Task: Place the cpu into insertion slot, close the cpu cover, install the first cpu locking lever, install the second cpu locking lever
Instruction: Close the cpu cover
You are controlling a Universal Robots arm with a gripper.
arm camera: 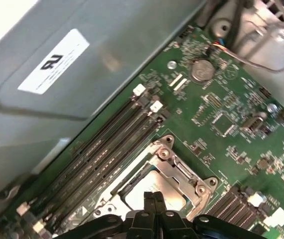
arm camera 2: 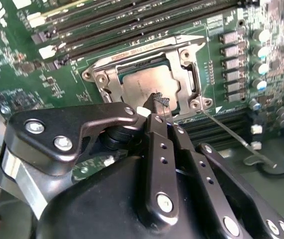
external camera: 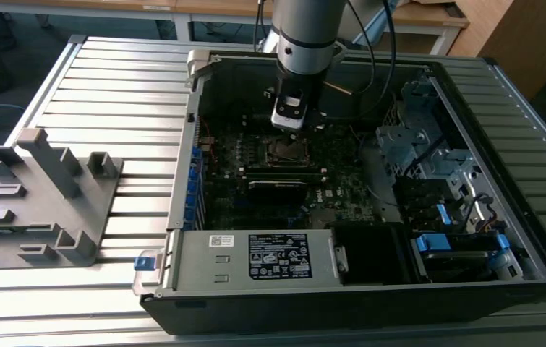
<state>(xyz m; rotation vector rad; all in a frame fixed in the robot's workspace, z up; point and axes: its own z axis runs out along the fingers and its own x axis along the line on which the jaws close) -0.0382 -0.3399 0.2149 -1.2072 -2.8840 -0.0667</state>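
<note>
We see the cpu, a dull grey square, lying face up in the insertion slot under the cpu cover; it has no long axis, its edges parallel to the memory slots. The gripper hovers at the cover's edge, fingers pressed together.

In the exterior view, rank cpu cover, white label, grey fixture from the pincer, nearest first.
1. cpu cover, just below the pincer.
2. white label, inside the case, toward the camera.
3. grey fixture, outside the case, exterior view's left.
</note>
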